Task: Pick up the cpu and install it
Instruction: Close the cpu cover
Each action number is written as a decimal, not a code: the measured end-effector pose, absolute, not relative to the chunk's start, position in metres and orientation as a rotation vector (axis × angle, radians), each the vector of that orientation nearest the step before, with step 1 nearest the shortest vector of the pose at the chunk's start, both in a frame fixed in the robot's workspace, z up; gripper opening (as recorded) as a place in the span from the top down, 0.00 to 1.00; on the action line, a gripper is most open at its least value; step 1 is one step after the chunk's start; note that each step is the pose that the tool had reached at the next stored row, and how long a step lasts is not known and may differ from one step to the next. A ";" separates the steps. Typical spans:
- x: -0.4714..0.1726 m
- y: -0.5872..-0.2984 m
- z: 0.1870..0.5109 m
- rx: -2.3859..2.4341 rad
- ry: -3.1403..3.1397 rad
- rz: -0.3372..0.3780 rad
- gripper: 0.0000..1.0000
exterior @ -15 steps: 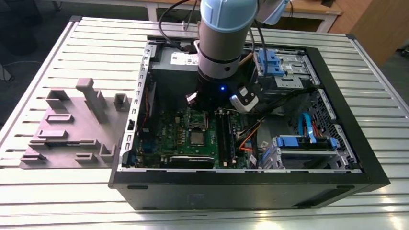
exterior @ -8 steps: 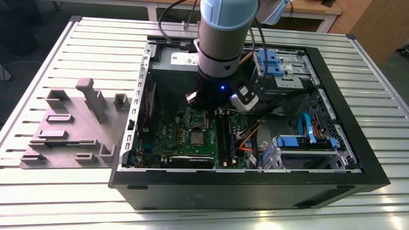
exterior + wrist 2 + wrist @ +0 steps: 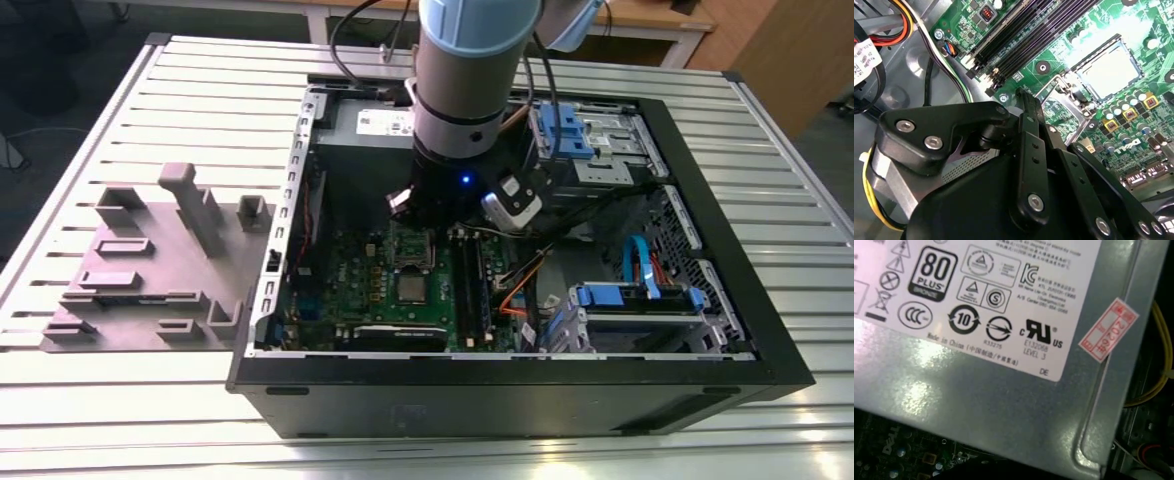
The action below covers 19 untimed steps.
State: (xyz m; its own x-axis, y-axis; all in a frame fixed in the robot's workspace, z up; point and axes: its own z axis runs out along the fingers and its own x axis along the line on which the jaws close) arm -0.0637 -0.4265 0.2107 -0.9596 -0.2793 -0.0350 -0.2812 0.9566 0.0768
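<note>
Open computer case [image 3: 534, 375] lying on a slatted table [image 3: 134, 420], with the arm reaching down through the open side. The cpu [image 3: 412, 291], a pale square, lies flat inside the socket [image 3: 1080, 64] of the green motherboard [image 3: 358, 262], its four edges parallel to the socket frame. In the second wrist view the gripper [image 3: 1026, 100] hangs over the board near one corner of the socket and apart from the cpu; the claw is clenched, and nothing is seen in it. The memory slots [image 3: 1024, 30] run along one side of the socket. The power supply box [image 3: 1004, 405] bounds the board on the arm's side, its lower edge close over the board. Orange cables [image 3: 523, 285] and a blue-tabbed drive cage [image 3: 587, 140] fill the exterior view's right. The space directly over the socket is open. A grey fixture tray [image 3: 147, 260] sits outside the case wall, at the exterior view's left.
</note>
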 end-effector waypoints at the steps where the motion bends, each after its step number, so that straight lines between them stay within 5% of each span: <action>1: -0.064 -0.427 0.211 -0.442 3.084 0.126 0.90; 19: -0.064 -0.427 0.213 -0.486 3.079 0.127 0.90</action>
